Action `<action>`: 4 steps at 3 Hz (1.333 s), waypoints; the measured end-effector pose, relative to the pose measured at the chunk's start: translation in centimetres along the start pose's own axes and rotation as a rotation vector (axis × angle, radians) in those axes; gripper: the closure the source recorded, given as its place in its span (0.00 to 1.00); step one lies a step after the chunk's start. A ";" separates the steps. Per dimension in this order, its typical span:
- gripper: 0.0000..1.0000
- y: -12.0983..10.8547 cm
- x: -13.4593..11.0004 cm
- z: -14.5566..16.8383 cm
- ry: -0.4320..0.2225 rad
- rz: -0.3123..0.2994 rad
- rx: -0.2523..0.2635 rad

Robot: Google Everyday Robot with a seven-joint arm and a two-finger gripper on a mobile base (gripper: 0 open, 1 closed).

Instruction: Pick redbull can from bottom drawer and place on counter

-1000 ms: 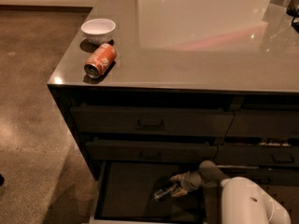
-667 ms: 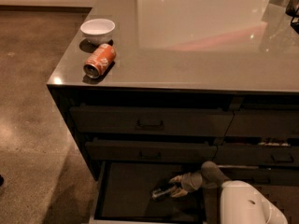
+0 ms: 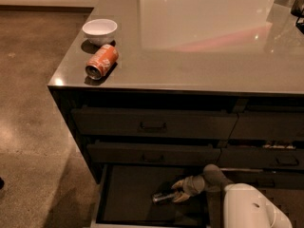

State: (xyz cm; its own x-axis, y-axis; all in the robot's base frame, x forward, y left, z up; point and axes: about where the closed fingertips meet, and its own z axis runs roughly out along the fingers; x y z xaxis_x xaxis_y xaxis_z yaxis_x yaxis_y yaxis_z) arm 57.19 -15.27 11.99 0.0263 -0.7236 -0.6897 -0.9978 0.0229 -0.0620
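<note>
In your camera view, the gripper (image 3: 176, 192) is reaching down into the open bottom drawer (image 3: 127, 194), sitting right at the redbull can (image 3: 163, 197), which is lying on its side on the dark floor. You cannot tell whether its grip is closed. On the counter (image 3: 199, 65), an orange can (image 3: 101, 61) is lying beside a white bowl (image 3: 99, 31).
</note>
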 end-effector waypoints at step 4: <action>1.00 10.2 -16.5 -16.7 -0.608 -0.372 0.368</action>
State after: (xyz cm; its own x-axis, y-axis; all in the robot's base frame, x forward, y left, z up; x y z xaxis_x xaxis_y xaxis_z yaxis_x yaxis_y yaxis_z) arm 45.58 -14.57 34.78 0.4872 -0.2285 -0.8429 -0.8360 0.1572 -0.5258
